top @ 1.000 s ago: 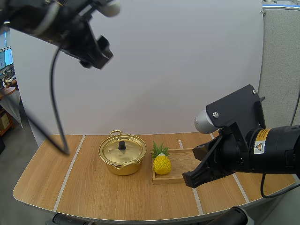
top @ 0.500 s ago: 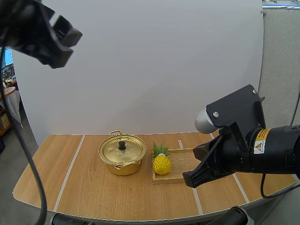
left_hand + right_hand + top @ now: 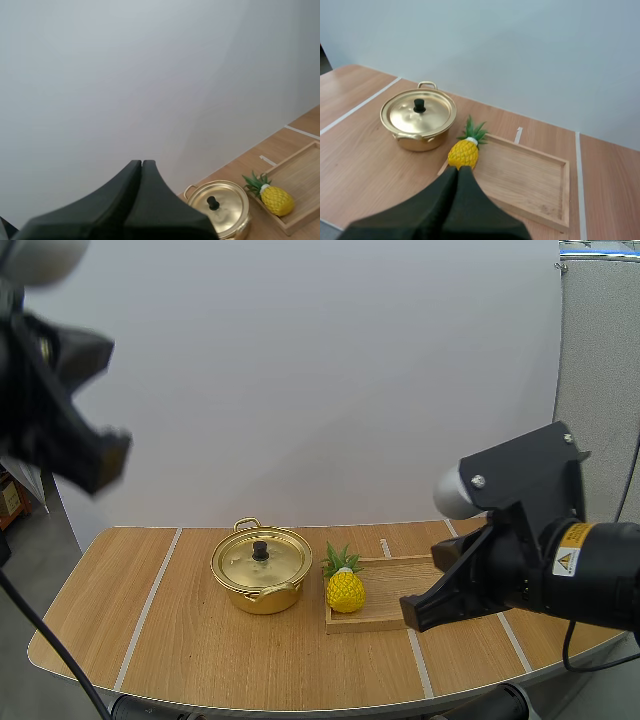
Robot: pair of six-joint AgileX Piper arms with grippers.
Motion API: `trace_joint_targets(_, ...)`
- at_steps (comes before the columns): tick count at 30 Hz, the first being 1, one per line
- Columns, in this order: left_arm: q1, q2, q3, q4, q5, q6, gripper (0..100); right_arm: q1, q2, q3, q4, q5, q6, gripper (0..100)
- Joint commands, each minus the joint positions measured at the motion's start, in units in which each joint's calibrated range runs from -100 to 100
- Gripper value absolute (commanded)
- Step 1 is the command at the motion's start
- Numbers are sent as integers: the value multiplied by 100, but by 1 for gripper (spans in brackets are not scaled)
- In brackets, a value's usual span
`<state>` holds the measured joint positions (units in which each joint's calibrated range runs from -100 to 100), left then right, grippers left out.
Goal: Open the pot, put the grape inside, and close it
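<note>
**Pot lidded, both pincers closed and empty**

The pot is round, shiny gold metal with loop handles. Its lid is on, with a black knob, and it sits on the wood-grain surface. Just to its right is a flat rectangular wooden tray with a low rim.

The fruit is a pineapple, yellow and bumpy with a spiky green crown. It lies at the tray's left end, just beside the pot.

The left arm is raised high at the left. The left pincer has its fingers pressed into one wedge and holds nothing. The right arm is up in the air at the right. The right pincer is likewise closed and empty, pointing at the pineapple but apart from it.
</note>
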<state>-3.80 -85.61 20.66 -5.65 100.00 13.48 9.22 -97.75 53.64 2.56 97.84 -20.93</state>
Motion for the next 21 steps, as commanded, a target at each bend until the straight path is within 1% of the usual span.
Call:
trace_joint_targets(1,-9,-507,723,42,0,-443,0,-173,-225,-27,-32,-723,156,0)
trace_joint_targets(3,-9,-763,1062,42,-102,-695,0,-228,-225,-27,-32,-946,217,0)
trace_joint_targets(8,-9,-1405,1878,42,-1134,-1045,0,-395,-225,-27,-32,-1642,306,0)
trace_joint_targets(11,-2,-1439,2263,80,-1458,-1249,0,-519,-225,-27,-32,-2177,433,0)
trace_joint_targets(13,29,-1439,2443,103,-1610,-1409,0,-598,-225,-27,-32,-2566,532,0)
trace_joint_targets(17,140,-1439,2775,123,-2206,-1684,0,-745,-225,58,15,-3503,532,0)
trace_joint_targets(20,278,-1439,3098,123,-2888,-1995,0,-822,-225,296,15,-4136,532,0)
trace_joint_targets(21,304,-1439,3218,123,-3142,-2068,0,-822,-225,414,15,-4300,532,0)
